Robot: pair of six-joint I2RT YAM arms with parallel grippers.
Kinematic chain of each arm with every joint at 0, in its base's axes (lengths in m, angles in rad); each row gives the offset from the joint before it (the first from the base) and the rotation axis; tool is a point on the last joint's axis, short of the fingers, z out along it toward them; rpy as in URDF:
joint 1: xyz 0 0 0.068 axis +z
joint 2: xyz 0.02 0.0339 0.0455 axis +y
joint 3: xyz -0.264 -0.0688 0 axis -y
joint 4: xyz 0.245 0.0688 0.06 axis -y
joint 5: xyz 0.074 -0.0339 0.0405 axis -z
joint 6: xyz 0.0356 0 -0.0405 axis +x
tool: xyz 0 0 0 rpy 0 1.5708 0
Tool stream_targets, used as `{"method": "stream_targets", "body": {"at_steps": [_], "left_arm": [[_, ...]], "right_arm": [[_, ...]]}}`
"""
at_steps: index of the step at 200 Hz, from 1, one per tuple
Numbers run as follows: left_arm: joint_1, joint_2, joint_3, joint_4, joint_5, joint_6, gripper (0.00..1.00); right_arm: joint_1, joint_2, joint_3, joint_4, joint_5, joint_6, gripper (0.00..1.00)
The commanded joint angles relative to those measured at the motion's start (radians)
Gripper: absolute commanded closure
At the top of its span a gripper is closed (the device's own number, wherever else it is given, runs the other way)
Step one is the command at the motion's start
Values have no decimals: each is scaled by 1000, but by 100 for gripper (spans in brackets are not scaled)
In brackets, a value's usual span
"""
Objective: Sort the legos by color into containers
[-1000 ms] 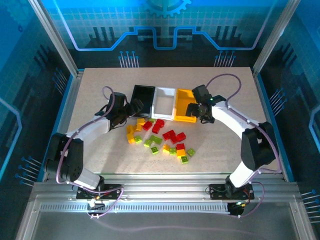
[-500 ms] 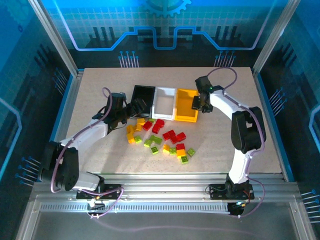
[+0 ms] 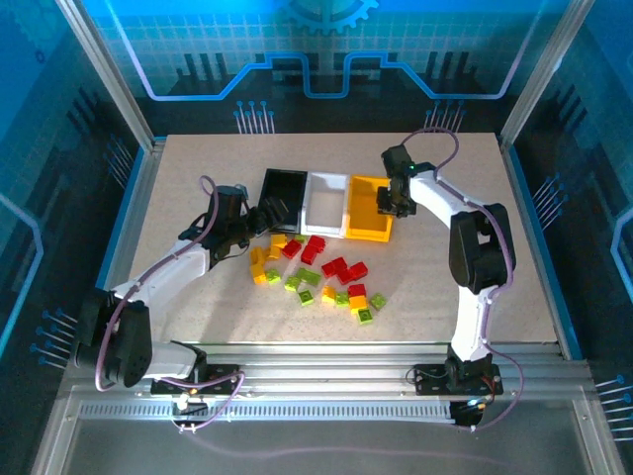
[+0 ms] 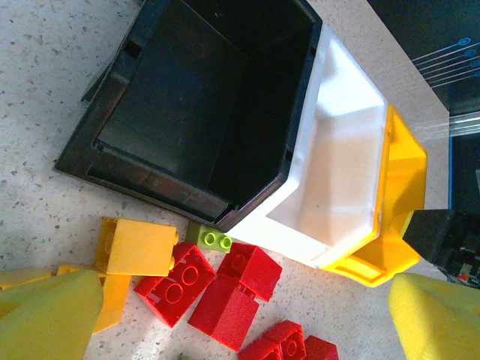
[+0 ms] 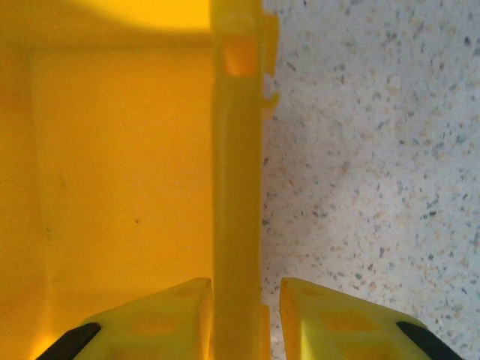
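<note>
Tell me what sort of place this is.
Probably a robot lab test cell: left arm and right arm bolted to an aluminium frame, a table walled by blue-lit panels, bricks and three bins laid out for sorting.

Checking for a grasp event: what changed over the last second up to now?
The right hand shifted slightly away from the bases to the yellow bin's right wall and closed on it. The left hand stays open beside the black bin. The white bin and the legos lie as before.
</note>
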Motion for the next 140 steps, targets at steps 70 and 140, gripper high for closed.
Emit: {"method": "stream_targets", "body": {"at_steps": [70,140], "left_arm": [[-64,-84,-20,-46,17,8,1],[-81,-159,-87,-75,31,4,1]], "right_arm": [[148,-303,-223,38,24,42,12],[333,-329,-465,68,-36,91,10]]}}
